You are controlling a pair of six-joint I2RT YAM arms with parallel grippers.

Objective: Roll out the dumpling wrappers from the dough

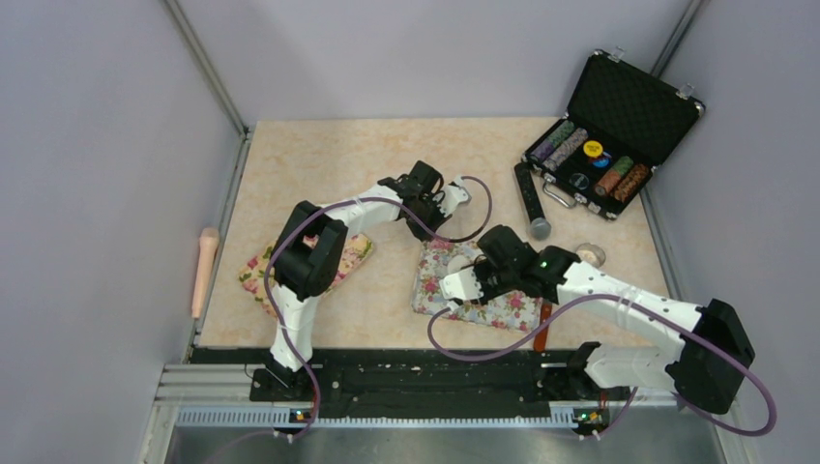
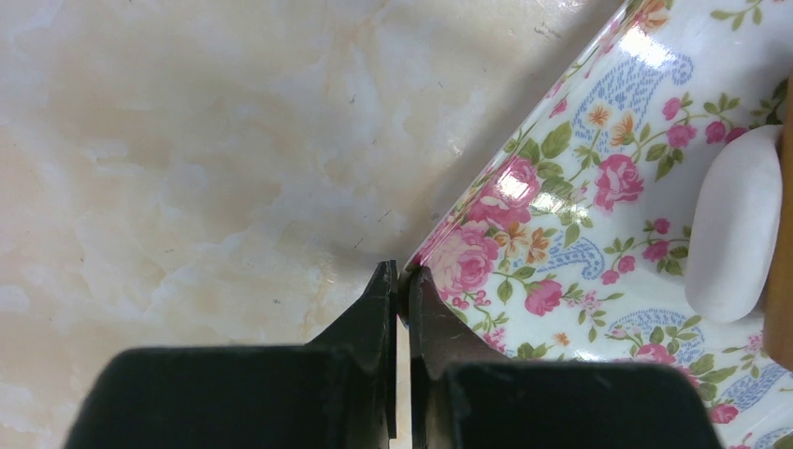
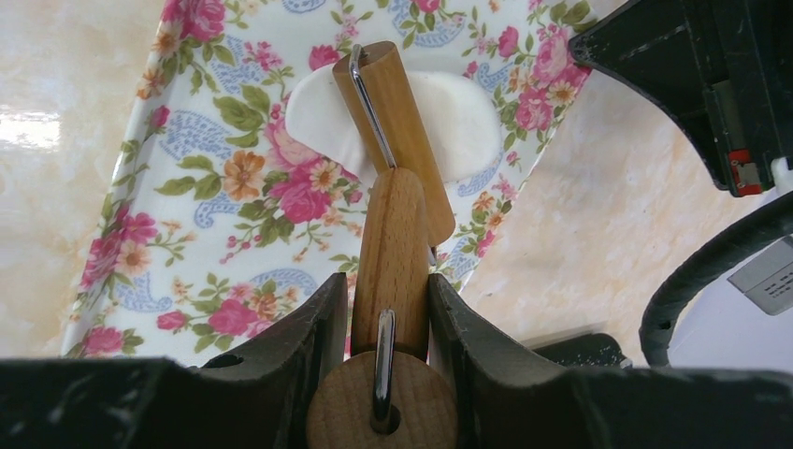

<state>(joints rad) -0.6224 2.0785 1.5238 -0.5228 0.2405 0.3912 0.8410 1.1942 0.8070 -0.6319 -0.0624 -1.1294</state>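
Observation:
A white, flattened oval of dough lies on a floral mat, and the dough also shows at the right edge of the left wrist view. A small wooden roller rests across it. My right gripper is shut on the roller's wooden handle. At the mat's far edge, my left gripper is shut, pinching that edge, which is lifted a little off the table. No thin round dumpling wrappers are in view.
A second floral mat lies under the left arm. A pale rolling pin rests by the left wall. At the back right are an open black case of chips, a black stick-shaped device and a small round ring.

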